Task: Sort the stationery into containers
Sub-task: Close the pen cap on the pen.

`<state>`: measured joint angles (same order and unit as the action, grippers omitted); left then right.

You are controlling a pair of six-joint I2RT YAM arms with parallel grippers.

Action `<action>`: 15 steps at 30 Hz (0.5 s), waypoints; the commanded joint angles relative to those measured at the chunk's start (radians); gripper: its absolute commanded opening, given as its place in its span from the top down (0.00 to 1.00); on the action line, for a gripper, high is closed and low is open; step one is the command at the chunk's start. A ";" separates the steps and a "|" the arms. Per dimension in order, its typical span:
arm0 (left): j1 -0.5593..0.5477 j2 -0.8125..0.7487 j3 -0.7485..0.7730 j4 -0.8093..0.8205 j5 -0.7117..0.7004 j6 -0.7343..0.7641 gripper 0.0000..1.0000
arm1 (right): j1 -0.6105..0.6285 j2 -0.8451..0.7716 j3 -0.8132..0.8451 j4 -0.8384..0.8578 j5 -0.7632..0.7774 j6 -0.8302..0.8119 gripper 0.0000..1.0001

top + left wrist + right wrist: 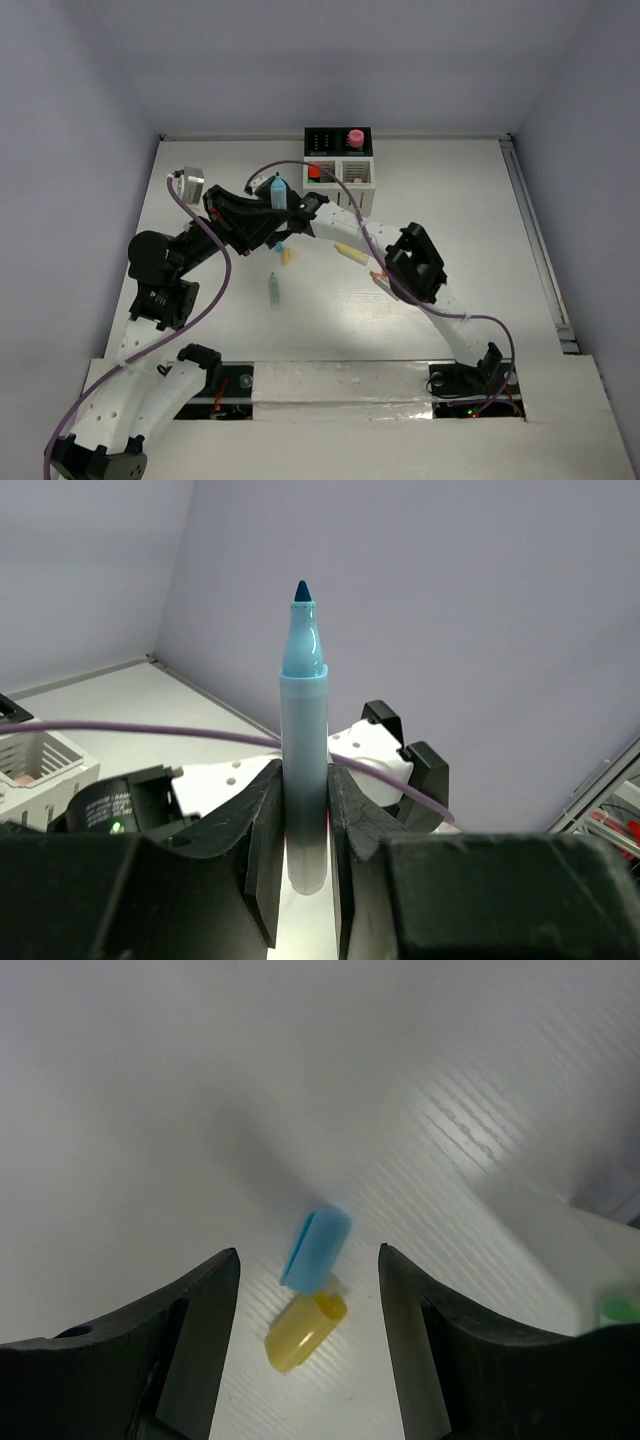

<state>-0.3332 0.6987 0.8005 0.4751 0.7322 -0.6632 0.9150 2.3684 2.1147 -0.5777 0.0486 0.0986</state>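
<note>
We find the right gripper [308,1255], jaws apart, above the small blue plastic cap [318,1243] — lengthwise between them; left gripper [305,775] clamps the uncapped blue highlighter [303,705] upright.

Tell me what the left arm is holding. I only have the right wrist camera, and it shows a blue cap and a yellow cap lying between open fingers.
Observer: The left gripper is shut on a blue highlighter, uncapped, tip pointing up.
Operator: Where is the organizer?
Observer: The organizer sits at the far edge of the table, near the middle.
Operator: Anything in it yet?
Observer: A pink-topped item stands in the far right black compartment.
</note>
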 commanded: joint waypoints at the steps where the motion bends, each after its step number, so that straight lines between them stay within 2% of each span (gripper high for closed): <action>1: 0.005 -0.005 0.025 0.063 0.012 0.013 1.00 | 0.031 0.035 0.090 -0.079 0.092 -0.065 0.37; 9: 0.014 -0.007 0.017 0.068 0.010 0.008 1.00 | 0.051 0.110 0.157 -0.131 0.220 -0.086 0.38; 15: 0.014 -0.007 0.012 0.073 0.012 0.005 1.00 | 0.051 0.190 0.237 -0.155 0.217 -0.086 0.44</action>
<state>-0.3248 0.6983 0.8005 0.4763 0.7311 -0.6632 0.9634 2.5191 2.2642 -0.7036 0.2329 0.0292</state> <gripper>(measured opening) 0.155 0.581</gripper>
